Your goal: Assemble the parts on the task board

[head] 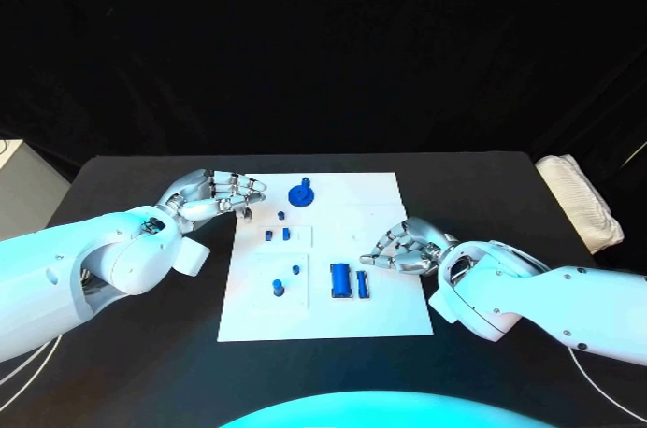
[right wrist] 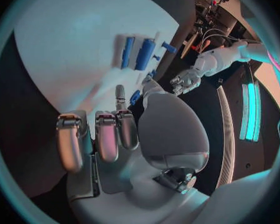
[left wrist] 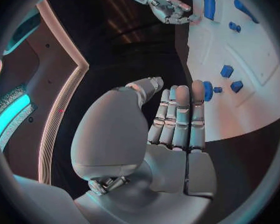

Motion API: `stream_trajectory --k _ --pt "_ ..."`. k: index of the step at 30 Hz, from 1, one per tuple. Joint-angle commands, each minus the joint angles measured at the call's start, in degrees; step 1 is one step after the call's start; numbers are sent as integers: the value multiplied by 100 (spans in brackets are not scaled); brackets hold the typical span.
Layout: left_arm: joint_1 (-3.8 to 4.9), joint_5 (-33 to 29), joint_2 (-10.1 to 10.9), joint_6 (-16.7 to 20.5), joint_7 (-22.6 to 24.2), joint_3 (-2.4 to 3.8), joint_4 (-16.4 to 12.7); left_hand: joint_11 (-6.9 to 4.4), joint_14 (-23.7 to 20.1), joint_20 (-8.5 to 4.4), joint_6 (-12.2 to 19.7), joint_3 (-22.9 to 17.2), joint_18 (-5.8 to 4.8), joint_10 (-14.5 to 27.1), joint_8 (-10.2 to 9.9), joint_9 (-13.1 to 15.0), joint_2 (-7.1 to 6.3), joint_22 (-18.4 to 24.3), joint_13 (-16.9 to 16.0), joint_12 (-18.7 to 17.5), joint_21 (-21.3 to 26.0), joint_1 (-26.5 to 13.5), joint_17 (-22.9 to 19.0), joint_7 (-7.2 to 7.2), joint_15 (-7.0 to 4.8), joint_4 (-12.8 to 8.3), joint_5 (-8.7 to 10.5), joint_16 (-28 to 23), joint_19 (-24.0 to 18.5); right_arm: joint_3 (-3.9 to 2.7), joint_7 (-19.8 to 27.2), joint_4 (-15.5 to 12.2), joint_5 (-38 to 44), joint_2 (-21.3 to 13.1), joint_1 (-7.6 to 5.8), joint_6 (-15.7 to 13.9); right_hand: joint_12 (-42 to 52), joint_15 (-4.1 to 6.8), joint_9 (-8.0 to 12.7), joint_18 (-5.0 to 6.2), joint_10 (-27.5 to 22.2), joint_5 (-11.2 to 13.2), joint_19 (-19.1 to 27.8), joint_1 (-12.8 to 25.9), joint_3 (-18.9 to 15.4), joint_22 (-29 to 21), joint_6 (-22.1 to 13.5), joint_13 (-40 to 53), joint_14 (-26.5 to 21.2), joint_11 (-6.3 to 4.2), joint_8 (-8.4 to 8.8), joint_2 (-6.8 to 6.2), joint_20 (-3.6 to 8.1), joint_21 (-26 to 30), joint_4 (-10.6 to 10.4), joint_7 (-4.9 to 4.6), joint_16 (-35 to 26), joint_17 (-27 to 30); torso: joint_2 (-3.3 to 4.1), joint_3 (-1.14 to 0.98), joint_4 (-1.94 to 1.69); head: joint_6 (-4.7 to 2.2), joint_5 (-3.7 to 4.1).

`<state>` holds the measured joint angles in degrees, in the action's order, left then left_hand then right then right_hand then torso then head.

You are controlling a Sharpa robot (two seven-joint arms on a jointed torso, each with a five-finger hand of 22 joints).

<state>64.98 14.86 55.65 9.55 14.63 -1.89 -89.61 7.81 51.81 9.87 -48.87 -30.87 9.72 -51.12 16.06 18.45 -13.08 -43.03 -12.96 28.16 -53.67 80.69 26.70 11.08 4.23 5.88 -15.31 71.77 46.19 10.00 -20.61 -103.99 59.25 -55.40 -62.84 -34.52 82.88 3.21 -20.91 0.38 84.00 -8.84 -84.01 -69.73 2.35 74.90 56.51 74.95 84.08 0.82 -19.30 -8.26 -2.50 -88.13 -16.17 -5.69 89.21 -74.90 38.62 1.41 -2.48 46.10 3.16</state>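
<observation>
**Both hands empty at the board edges**

Task board [head: 384, 316] lies mid-worktop [head: 135, 180]; small blue parts [head: 341, 279] sit on it, including a round one [head: 305, 196] at the far end. They look light, rigid and slick, so pinch them across the sides. Left hand [head: 213, 196] fingers straight and together, holding nothing. Right hand [head: 405, 246] fingers loosely curled, empty. No containers.
</observation>
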Motion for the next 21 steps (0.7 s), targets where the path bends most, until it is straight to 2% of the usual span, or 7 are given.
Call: stream_trajectory --k 1,4,6,9,12,15,21 --pt "-14 -321 -64 131 289 -1 61 13 -231 42 70 70 66 69 54 -13 -44 135 15 51 245 -132 -93 8 30 119 14 -228 -164 -20 1782 288 -1285 41 -91 -454 -231 -59 10 51 237 22 -484 -223 -51 1384 -99 1163 530 54 52 39 -68 251 16 -28 -48 -1272 -56 30 31 -85 -4" --pt "-22 -489 -110 223 444 -3 156 42 -431 114 122 222 70 168 94 -22 -79 415 85 27 695 -160 -299 25 83 261 37 -645 -271 -45 2433 668 -2029 167 -181 -383 -1113 -111 14 256 -178 25 -175 -484 -107 1064 -218 815 393 112 109 75 -125 1319 24 -88 -312 -845 -87 48 71 -186 -50" --pt "-26 -677 -168 314 586 -3 273 80 -504 216 181 415 80 168 149 -34 -71 878 234 -61 1388 -104 -622 14 137 445 47 -1353 -314 -65 2858 995 -2579 294 -242 -262 -2383 -186 5 497 -913 44 302 -711 -178 575 -378 233 10 186 108 130 -207 2773 9 -173 -912 -2 -110 63 118 -281 -86" --pt "-29 -1018 -300 427 762 -3 519 131 -595 318 267 543 60 86 157 -73 -66 1336 449 -298 2066 0 -920 -58 209 608 37 -2169 -356 -106 3314 1467 -3210 489 -297 -61 -4662 -328 -10 960 -2382 86 1541 -1006 -236 -722 -593 -1133 -1099 327 2 225 -337 6034 -15 -281 -2338 1646 -141 66 140 -384 -105" --pt "-30 -1351 -493 541 910 -2 832 137 -260 454 155 648 74 -445 1 -200 -42 2111 906 -1121 3127 166 -1263 -104 290 937 60 -3731 -186 -146 3628 1957 -3714 707 -333 145 -5311 -444 59 997 -2652 257 1944 -1468 -62 -1308 -855 -2007 -2128 426 4 294 -464 6868 33 -382 -3599 2840 -192 56 147 -472 -143" --pt "-31 -1499 -711 706 1027 -2 1160 229 -465 539 201 728 53 -444 -113 -284 -2 2403 929 -1515 3549 225 -1346 -218 406 991 50 -4359 -270 -177 3889 2404 -4190 914 -352 362 -6411 -638 235 990 -2492 319 2501 -1846 284 -2066 -832 -3630 -2923 522 90 145 -619 7699 -19 -467 -4736 3547 -245 49 142 -508 -162" --pt "-31 -1453 -1077 1051 1133 0 1652 211 -787 665 224 1229 13 -255 -434 -516 133 3104 934 -2346 4448 339 -1585 -356 497 1012 37 -5587 -281 -215 4215 3003 -4465 1185 -384 708 -7429 -934 538 1007 -2478 297 2820 -1784 821 -3221 -777 -5523 -3077 751 420 -16 -979 8455 -2 -555 -6558 4810 -297 28 115 -623 -187"
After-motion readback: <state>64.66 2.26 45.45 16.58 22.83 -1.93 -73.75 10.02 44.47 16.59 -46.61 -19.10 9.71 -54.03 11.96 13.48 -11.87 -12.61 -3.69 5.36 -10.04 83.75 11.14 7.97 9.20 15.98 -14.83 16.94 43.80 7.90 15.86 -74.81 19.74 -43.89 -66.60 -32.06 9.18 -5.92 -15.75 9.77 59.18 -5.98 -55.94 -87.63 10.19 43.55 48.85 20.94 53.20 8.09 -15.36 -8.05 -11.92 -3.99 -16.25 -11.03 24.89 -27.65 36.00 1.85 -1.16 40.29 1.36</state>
